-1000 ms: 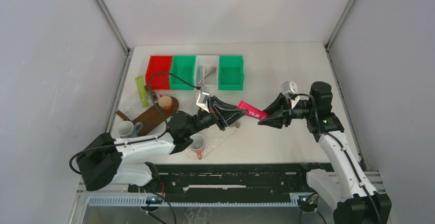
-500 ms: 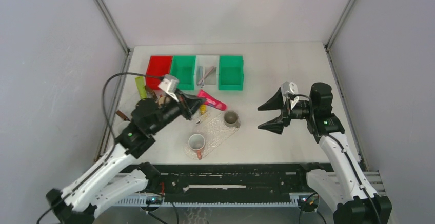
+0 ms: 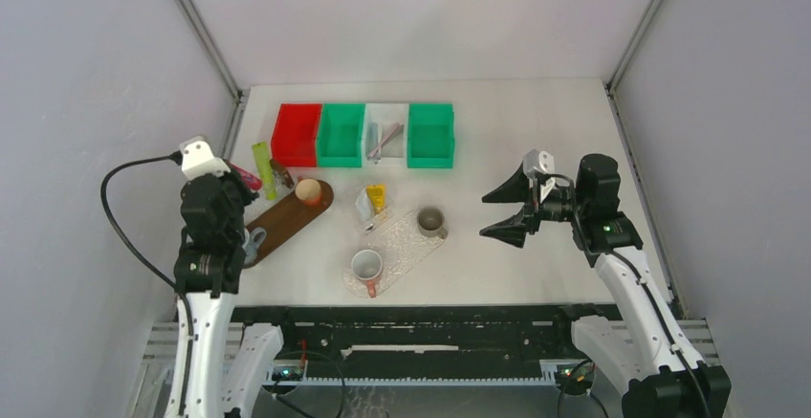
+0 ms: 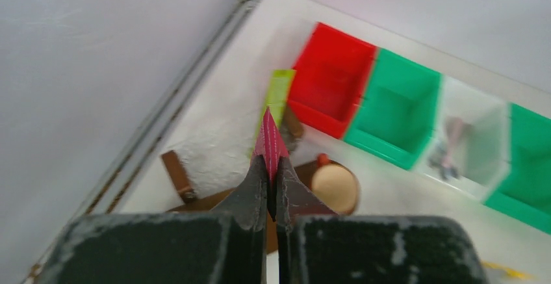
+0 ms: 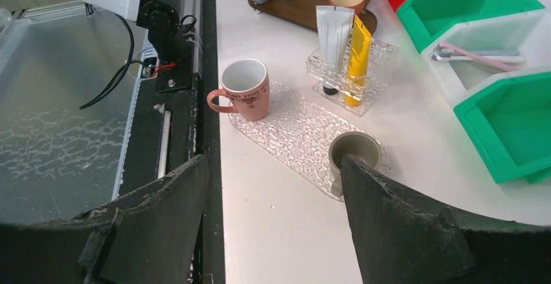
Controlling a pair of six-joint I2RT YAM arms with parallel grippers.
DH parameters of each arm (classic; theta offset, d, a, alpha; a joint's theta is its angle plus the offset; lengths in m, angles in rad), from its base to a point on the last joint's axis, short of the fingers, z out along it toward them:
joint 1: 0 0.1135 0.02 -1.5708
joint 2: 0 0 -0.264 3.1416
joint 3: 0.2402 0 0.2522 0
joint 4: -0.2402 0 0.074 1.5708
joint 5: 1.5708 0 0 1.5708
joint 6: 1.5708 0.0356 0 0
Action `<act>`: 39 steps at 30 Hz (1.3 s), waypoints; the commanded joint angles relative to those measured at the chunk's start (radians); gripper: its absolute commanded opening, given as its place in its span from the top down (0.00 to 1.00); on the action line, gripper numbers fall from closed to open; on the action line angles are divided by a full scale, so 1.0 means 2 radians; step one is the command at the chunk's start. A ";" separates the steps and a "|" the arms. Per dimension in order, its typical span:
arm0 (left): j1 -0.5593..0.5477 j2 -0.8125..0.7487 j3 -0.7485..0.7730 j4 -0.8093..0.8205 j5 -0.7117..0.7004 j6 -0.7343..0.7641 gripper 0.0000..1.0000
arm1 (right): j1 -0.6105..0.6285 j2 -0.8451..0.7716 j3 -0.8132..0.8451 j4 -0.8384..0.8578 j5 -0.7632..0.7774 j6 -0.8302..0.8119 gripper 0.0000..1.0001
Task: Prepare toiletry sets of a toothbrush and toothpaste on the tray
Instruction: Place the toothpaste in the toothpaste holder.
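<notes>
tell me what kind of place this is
Probably a robot test bench in a lab, not a home: a left arm and a right arm bolted to a white table, blank grey walls around it, and a row of plastic bins.

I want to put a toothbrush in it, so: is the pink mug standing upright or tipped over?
Upright. The pink mug stands on its base, its round mouth faces up, and its white inside looks empty.

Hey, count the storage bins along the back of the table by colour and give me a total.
Red bin: 1
Green bins: 2
Clear bin: 1
Total: 4
</notes>
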 commanded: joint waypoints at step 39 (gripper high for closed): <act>0.184 0.209 -0.065 0.170 0.035 0.030 1.00 | 0.010 0.009 0.006 -0.005 0.026 -0.021 0.18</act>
